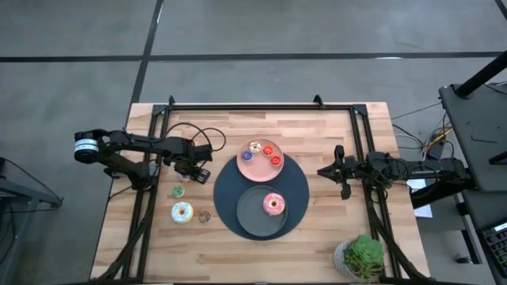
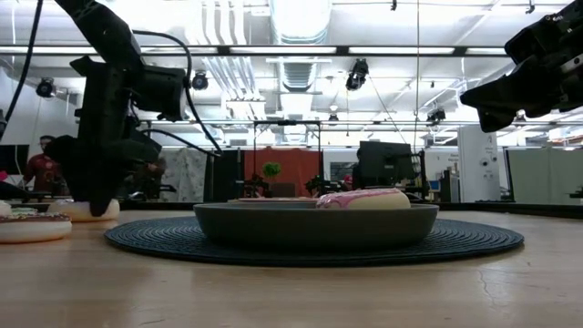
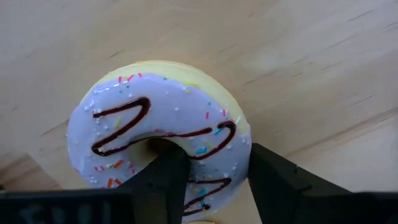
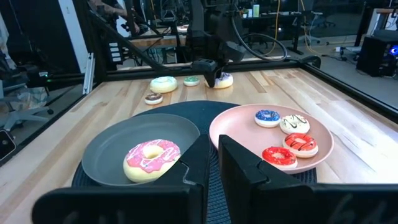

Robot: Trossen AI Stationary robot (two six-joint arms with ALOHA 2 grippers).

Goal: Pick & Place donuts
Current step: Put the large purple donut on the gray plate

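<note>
Inspector: Where did the left end effector (image 3: pixel 214 180) stand?

Assessor: Down on the lilac donut (image 3: pixel 163 134) on the counter (image 1: pixel 333 237), one finger (image 3: pixel 158 180) through the hole, the other outside the rim, part-open.

Inspector: Hazards?

Assessor: A one-sided pinch might let it swing or slip. The right end effector (image 4: pixel 211 163) waited, nearly closed, empty.

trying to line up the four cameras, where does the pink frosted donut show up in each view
High view: the pink frosted donut lies in the dark grey plate, on the round mat's near half.
Low view: its top shows above the plate's rim, right of centre.
Left wrist view: not in it; only a lilac donut between that claw's fingers.
Right wrist view: in the grey plate, just beyond the right claw.
Shared landmark: the dark grey plate.
</note>
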